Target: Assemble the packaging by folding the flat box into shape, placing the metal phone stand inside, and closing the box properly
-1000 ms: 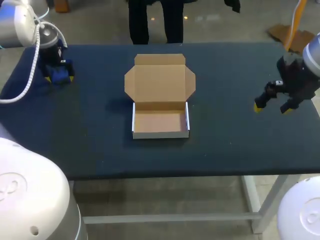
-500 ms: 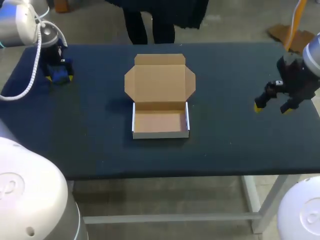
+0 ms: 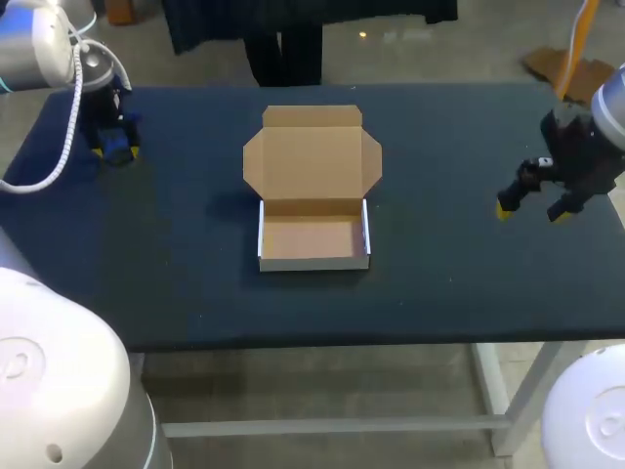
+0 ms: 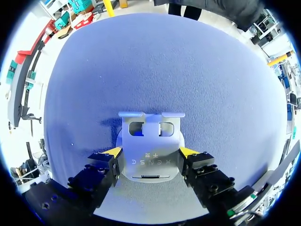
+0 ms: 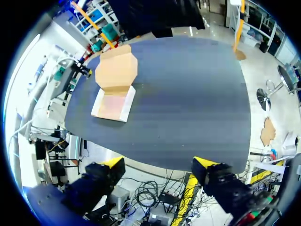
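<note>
At the far left corner of the dark blue counter (image 3: 176, 264), the left arm (image 3: 59, 59) comes down with its left claw (image 3: 115, 147) low over the surface. From the left wrist, the metal phone stand (image 4: 149, 136) lies on the counter right between the fingers of this claw (image 4: 150, 153). The yellow tips press against its two side edges, so the claw is pinching the stand. The stand is a flat silver plate with two small cut-out windows. A raised lip sits at its end farthest from the claw.

In the middle of the counter, well apart from both claws, sits the cardboard box (image 3: 312, 195). It is folded into shape and lies open. Its shallow tray (image 3: 312, 239), with white outer walls, is on the near side, and its brown floor shows bare. The lid (image 3: 312, 161) lies flat back behind the tray, with its side flaps and tuck flap spread out.

At the right, the right claw (image 3: 531, 212) hangs above the counter near the right edge. Its two yellow-tipped fingers are spread wide with nothing between them. From the right wrist, this claw (image 5: 159, 165) sits near the counter's edge, and the box (image 5: 115, 87) lies far ahead of it.
</note>
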`<state>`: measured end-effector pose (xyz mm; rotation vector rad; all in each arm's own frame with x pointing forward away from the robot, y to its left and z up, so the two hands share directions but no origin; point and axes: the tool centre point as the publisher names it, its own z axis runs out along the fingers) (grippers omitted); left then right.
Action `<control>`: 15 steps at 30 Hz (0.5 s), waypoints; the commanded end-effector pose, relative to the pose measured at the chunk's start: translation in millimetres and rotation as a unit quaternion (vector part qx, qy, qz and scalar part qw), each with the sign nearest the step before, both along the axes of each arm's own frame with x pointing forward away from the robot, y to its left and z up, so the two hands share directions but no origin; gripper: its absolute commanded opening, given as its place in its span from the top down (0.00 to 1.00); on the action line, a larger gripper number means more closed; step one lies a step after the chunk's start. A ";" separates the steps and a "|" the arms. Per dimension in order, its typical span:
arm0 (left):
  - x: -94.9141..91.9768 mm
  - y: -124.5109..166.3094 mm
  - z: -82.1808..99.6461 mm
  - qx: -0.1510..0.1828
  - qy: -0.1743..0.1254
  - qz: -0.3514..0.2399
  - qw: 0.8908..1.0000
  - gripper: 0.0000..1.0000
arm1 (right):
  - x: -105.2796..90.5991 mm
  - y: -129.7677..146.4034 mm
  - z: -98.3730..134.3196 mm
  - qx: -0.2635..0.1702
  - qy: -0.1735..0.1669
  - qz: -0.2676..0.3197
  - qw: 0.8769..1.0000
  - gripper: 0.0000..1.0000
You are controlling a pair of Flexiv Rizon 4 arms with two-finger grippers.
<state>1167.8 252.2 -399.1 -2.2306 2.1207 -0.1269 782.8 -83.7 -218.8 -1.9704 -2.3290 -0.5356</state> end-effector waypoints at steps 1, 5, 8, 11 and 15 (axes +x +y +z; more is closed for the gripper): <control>4.7 1.2 -1.4 0.000 0.004 0.002 1.000 1.00 | -1.3 -0.7 2.4 -0.001 0.002 0.001 1.000 0.00; 3.8 2.5 0.4 -0.001 -0.002 0.004 1.000 1.00 | -1.3 -0.7 2.4 -0.001 0.002 0.001 1.000 0.00; 1.2 3.1 5.1 -0.004 -0.009 0.004 1.000 1.00 | -1.3 -0.7 2.4 -0.001 0.002 0.001 1.000 0.00; -1.7 3.4 10.0 -0.005 -0.014 0.003 1.000 1.00 | -1.3 -0.7 2.4 -0.001 0.002 0.001 1.000 0.00; -7.3 3.0 17.5 -0.004 -0.020 0.002 1.000 1.00 | -1.3 -0.7 2.4 -0.001 0.002 0.001 1.000 0.00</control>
